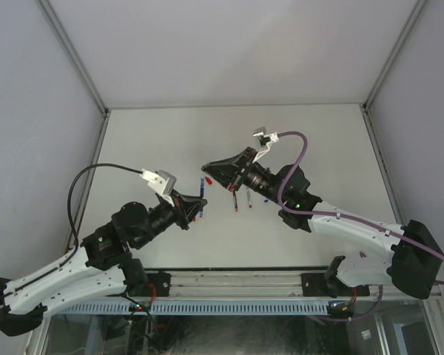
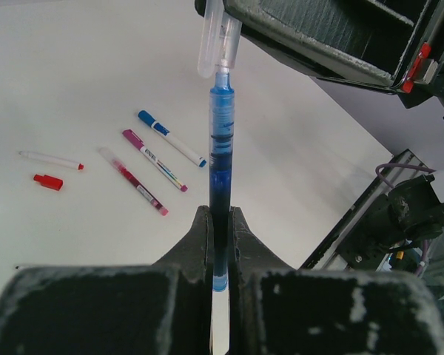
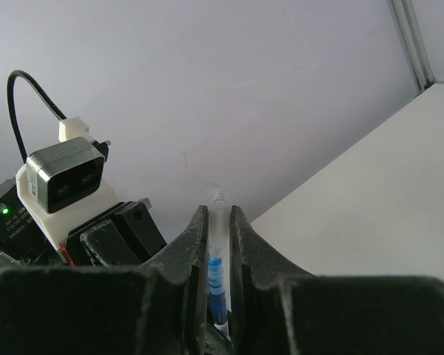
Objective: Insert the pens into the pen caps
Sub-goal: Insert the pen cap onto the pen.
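Note:
My left gripper point(image 2: 220, 214) is shut on the lower end of a blue pen point(image 2: 221, 148), which stands upright above the table. The pen's tip sits in the mouth of a clear pen cap point(image 2: 217, 41). My right gripper point(image 3: 219, 214) is shut on that cap point(image 3: 219, 203), with the blue pen point(image 3: 215, 274) showing between its fingers. From above, the two grippers meet over the table's middle, left gripper point(image 1: 196, 207) below right gripper point(image 1: 206, 170). On the table lie a blue-ended pen point(image 2: 172, 138), a magenta pen point(image 2: 154, 160), a pink pen point(image 2: 132, 180), a red-tipped uncapped pen point(image 2: 50, 160) and a red cap point(image 2: 48, 181).
The loose pens point(image 1: 249, 198) lie under the right arm near the table's middle. The white table point(image 1: 170, 140) is walled on three sides. A metal rail point(image 1: 237, 279) with the arm bases runs along the near edge.

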Motion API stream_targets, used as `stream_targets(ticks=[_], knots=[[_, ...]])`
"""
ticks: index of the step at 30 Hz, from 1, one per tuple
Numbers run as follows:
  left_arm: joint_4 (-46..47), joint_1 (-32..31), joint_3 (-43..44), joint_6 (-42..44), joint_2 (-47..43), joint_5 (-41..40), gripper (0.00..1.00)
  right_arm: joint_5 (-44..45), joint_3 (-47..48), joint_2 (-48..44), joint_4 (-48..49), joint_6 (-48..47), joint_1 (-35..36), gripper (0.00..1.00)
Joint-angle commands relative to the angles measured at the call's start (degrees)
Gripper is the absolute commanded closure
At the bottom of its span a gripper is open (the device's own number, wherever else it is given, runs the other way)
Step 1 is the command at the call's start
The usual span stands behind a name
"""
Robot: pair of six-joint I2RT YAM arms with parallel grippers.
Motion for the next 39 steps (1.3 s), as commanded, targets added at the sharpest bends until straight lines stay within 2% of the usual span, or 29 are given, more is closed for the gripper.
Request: stream_targets(ticks=[1, 9, 16, 25, 39], knots=[[2.56, -0.21, -0.55, 1.32, -0.05, 0.40, 1.00, -1.41, 2.50, -1.52, 1.22, -1.92, -0.06, 1.00], [2.34, -0.21, -0.38, 1.49, 0.16, 0.46, 1.00, -2.88, 2.66, -1.64, -1.85, -2.95, -0.24, 1.00], [2.20, -0.22, -0.33, 1.68, 0.17, 0.44, 1.00, -5.28, 5.50, -0.87, -10.56, -4.43, -0.26, 1.00], [1.93, -0.23, 0.24, 1.94, -0.07, -0.46, 1.00, -7.02, 6.32, 0.33, -15.90, -4.00, -0.22, 1.00], [2.52, -0.27, 0.59, 1.65, 0.00, -1.03, 1.00, 0.72, 6.28, 1.57, -23.85, -3.64, 2.85, 1.00]])
